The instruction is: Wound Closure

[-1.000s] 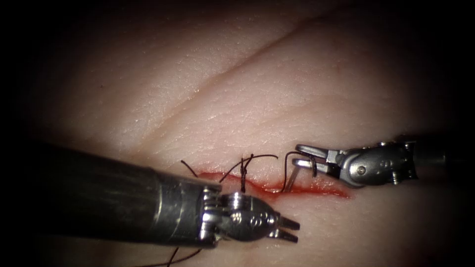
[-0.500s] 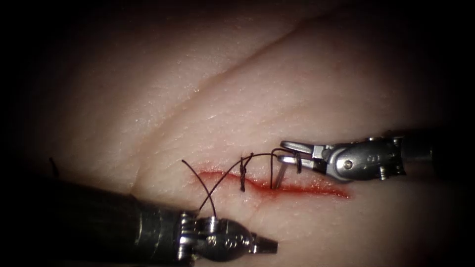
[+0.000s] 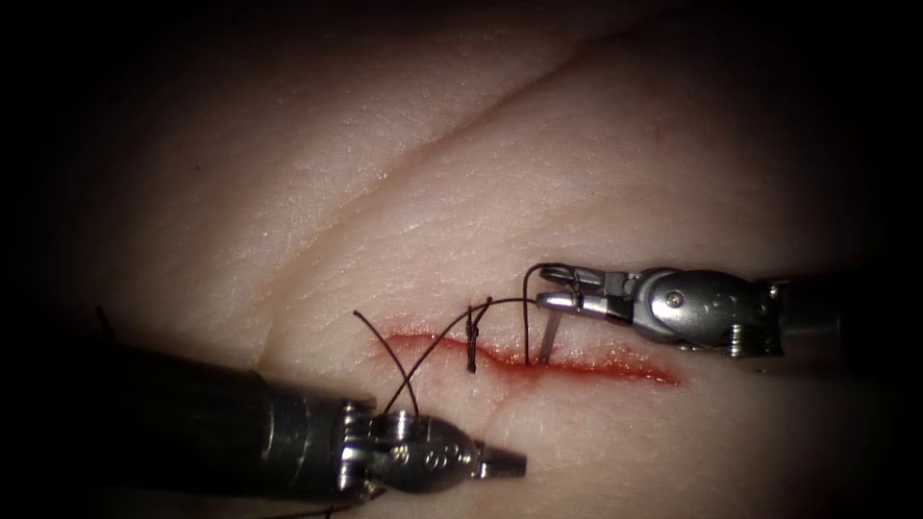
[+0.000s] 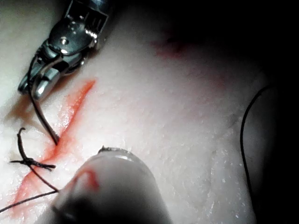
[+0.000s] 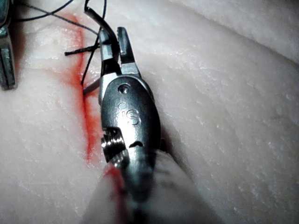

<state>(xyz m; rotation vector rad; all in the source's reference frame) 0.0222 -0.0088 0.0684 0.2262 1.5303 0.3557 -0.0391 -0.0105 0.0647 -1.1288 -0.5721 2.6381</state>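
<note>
Steel curved needle [image 3: 535, 322] stands in the red cut [image 3: 577, 365], our right tool's [image 3: 558, 288] fingers clamped near its top to steady it; our left tool's [image 3: 505, 464] fingers, just below the cut, are closed and empty.

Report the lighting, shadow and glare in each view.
Endoscope view: light pools on the tissue mid-frame and the edges go black. Glints show on the right tool, shut on the needle towards one end, its tip in the cut. The left tool is shut and empty, its shaft shadowed. Left wrist view: hard light on tissue, with deep shadow beyond. Right wrist view: glare on the right tool's body.
</note>
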